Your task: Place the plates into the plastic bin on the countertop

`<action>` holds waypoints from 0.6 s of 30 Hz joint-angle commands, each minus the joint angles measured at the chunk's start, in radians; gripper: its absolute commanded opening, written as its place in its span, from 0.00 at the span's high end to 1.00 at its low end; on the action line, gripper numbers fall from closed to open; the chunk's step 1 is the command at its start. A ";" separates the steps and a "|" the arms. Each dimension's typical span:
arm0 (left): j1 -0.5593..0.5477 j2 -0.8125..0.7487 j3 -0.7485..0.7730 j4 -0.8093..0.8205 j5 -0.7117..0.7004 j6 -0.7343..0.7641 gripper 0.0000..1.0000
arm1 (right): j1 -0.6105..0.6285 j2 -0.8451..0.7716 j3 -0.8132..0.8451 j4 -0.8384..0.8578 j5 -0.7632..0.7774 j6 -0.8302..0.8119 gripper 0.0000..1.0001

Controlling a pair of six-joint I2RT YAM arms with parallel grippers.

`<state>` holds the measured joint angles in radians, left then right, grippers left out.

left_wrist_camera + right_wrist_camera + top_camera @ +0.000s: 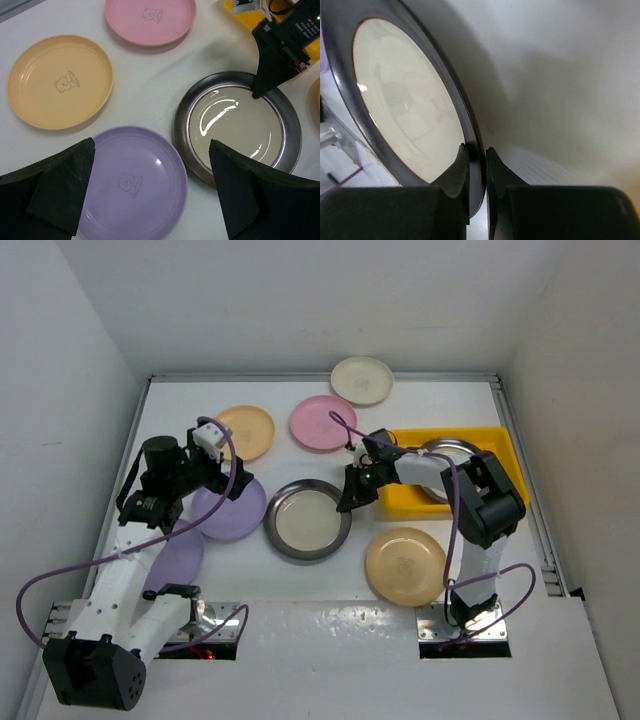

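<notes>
My right gripper (346, 504) is shut on the right rim of a steel-rimmed plate (307, 520) with a cream centre. The right wrist view shows the rim (470, 120) clamped between both fingers (460, 170). A second steel-rimmed plate (448, 452) lies in the yellow plastic bin (455, 433). My left gripper (222, 486) is open above a purple plate (232, 512), which lies between its fingers in the left wrist view (132, 182). Pink (323, 423), yellow-orange (246, 432), cream (361, 380) and tan (405, 565) plates lie on the white countertop (470, 570).
Another pale purple plate (172, 558) lies partly under the left arm. White walls enclose the countertop on three sides, with metal edging (525, 500) along the right. Purple cables loop from both arms.
</notes>
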<state>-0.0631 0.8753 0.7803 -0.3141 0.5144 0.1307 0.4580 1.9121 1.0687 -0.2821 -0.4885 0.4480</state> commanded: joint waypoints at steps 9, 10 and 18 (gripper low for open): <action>0.013 0.019 0.016 0.021 0.016 0.033 0.04 | -0.102 -0.462 -0.139 0.314 -0.012 0.302 1.00; 0.013 0.019 0.016 0.033 0.016 0.033 0.04 | -0.142 -0.485 -0.142 0.325 -0.016 0.334 1.00; 0.013 0.109 0.016 0.073 0.007 0.014 0.04 | -0.615 -0.735 -0.228 0.241 0.011 0.390 1.00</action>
<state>-0.0628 0.9436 0.7795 -0.2882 0.5171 0.1520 0.0311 1.2514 0.8570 -0.0788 -0.4721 0.7860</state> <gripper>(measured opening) 0.961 0.078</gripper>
